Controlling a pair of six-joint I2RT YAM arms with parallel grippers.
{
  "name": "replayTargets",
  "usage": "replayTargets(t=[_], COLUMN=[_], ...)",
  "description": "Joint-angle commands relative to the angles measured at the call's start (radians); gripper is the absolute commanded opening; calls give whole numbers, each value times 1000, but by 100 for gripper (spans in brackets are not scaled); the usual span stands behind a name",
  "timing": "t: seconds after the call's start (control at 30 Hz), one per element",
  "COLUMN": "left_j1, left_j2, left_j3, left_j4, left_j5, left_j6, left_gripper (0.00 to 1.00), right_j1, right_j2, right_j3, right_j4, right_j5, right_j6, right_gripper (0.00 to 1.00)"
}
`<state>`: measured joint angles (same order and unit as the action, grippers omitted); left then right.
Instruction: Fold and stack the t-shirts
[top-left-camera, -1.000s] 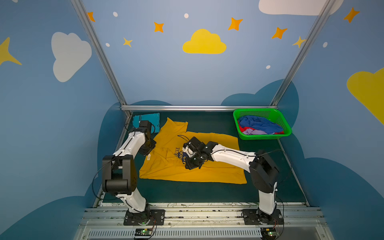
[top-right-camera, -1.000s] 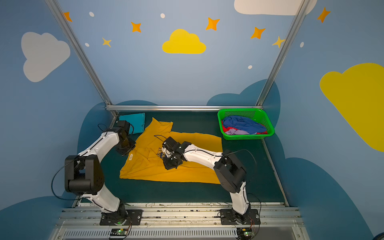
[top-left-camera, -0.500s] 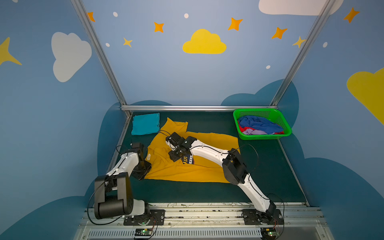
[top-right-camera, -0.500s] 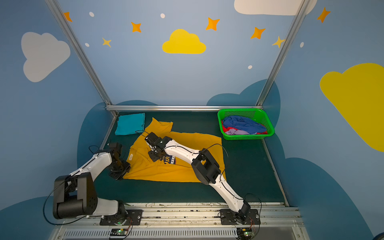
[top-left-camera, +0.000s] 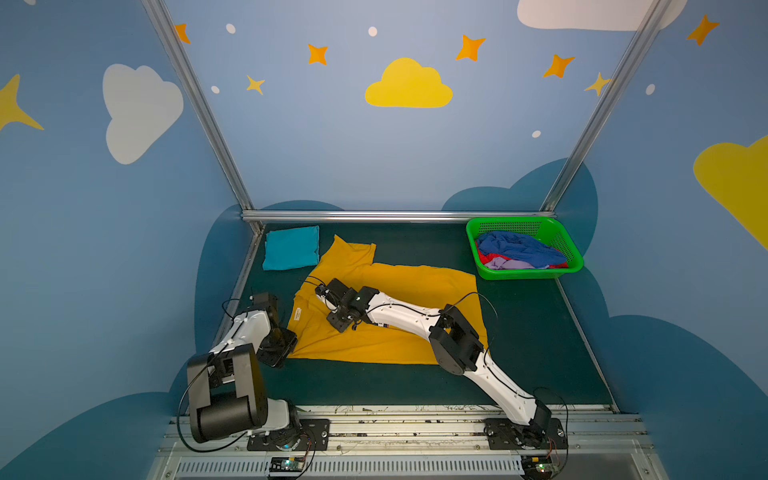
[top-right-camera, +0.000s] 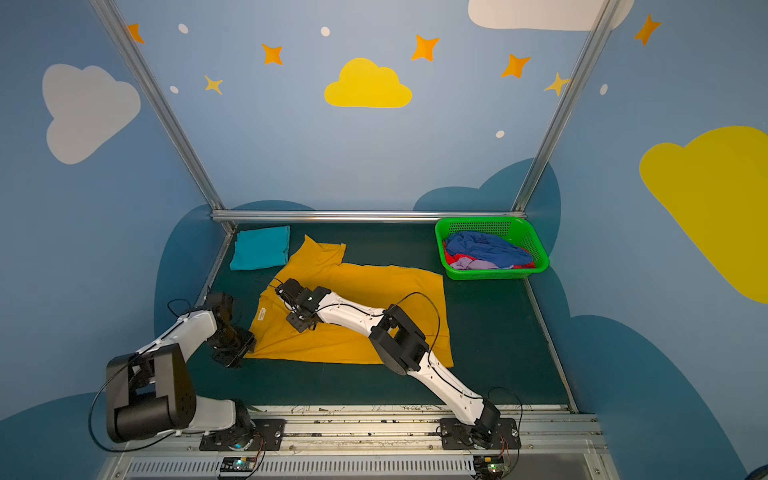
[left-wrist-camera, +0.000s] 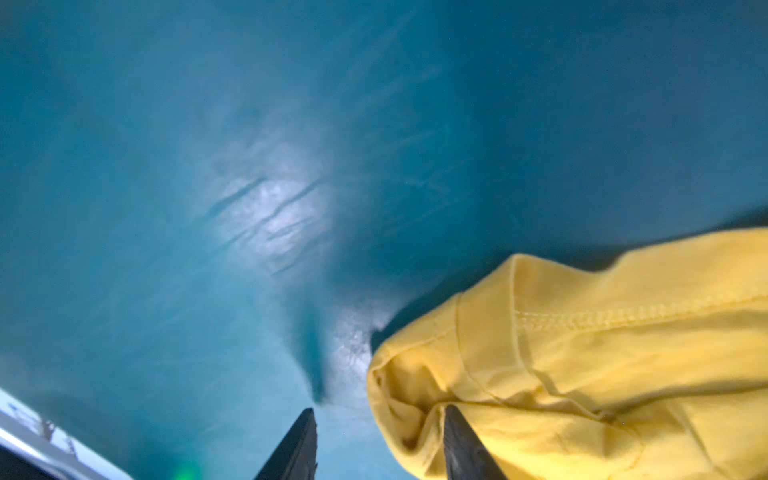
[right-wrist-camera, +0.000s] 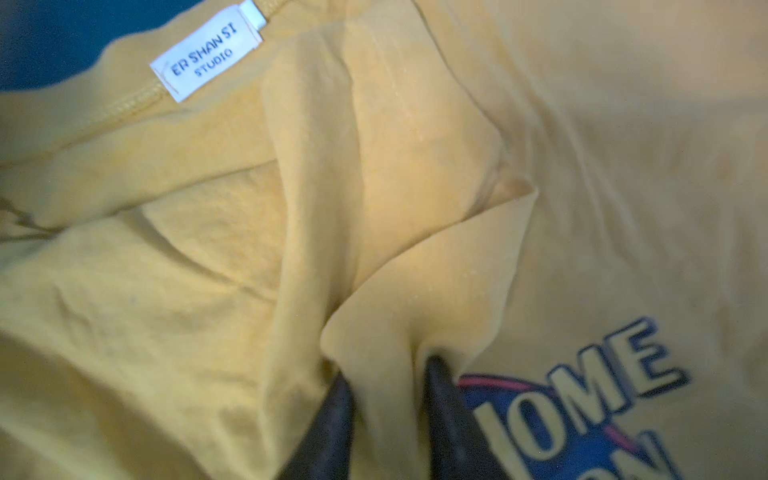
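We have both grippers down on the yellow t-shirt (top-left-camera: 415, 282), which lies spread on the tabletop (top-left-camera: 532, 332).
In both top views the yellow t-shirt (top-right-camera: 374, 286) covers the middle and reaches toward the left edge; the folded teal t-shirt (top-left-camera: 291, 248) sits in the far left corner; the green basket (top-left-camera: 523, 273) of crumpled t-shirts (top-left-camera: 515, 248) stands in the far right corner; our left gripper (top-left-camera: 277, 353) meets the shirt's near left corner and our right gripper (top-left-camera: 338, 320) is on its chest. In the left wrist view the left gripper (left-wrist-camera: 378, 409) has its jaws apart, one finger over bare tabletop (left-wrist-camera: 208, 166), the other against the bunched hem of the yellow t-shirt (left-wrist-camera: 602, 365). In the right wrist view the right gripper (right-wrist-camera: 388, 368) pinches a raised fold of the yellow t-shirt (right-wrist-camera: 415, 166), between the white label (right-wrist-camera: 205, 54) and the navy print (right-wrist-camera: 582, 395).
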<state>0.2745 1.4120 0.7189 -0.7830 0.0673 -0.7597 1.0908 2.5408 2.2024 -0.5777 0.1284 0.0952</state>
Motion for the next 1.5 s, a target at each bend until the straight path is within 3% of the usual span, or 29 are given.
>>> replayTargets(t=[0.0, 0.13, 0.27, 0.47, 0.53, 0.6, 0.63, 0.9, 1.2, 1.27, 1.37, 1.47], left_j1=[4, 3, 1, -3, -1, -1, -2, -1, -3, -2, -3, -1], left_j2=[21, 58, 107, 148, 148, 146, 143, 140, 137, 137, 132, 113], left_j3=[-21, -51, -76, -65, -62, -61, -61, -59, -59, -59, -60, -55], left_j4=[19, 62, 107, 110, 103, 100, 97, 90, 85, 84, 78, 65], left_j5=[18, 47, 67, 53, 46, 39, 36, 29, 19, 16, 13, 9], left_j6=[21, 24, 17, 28, 31, 32, 33, 30, 27, 27, 26, 22], left_gripper=[50, 46, 44, 41, 41, 41, 41, 41, 41, 41, 41, 41], right_j1=[-13, -32, -70, -131, -139, -141, -142, -185, -237, -236, -236, -237], right_j2=[-20, -39, -69, -90, -90, -83, -77, -105, -218, -217, -202, -212], right_j3=[-21, -17, -15, -43, -59, -52, -47, -80, -293, -300, -286, -282], right_j4=[52, 61, 62, 98, 123, 125, 125, 148, 283, 283, 267, 236], right_j5=[58, 42, -48, -180, -193, -198, -198, -194, -197, -208, -238, -240], right_j6=[14, 20, 47, 83, 89, 99, 103, 179, 253, 258, 271, 291], right_gripper=[0, 0, 0, 27, 22, 1, 0, 0, 0, 7, 44, 53])
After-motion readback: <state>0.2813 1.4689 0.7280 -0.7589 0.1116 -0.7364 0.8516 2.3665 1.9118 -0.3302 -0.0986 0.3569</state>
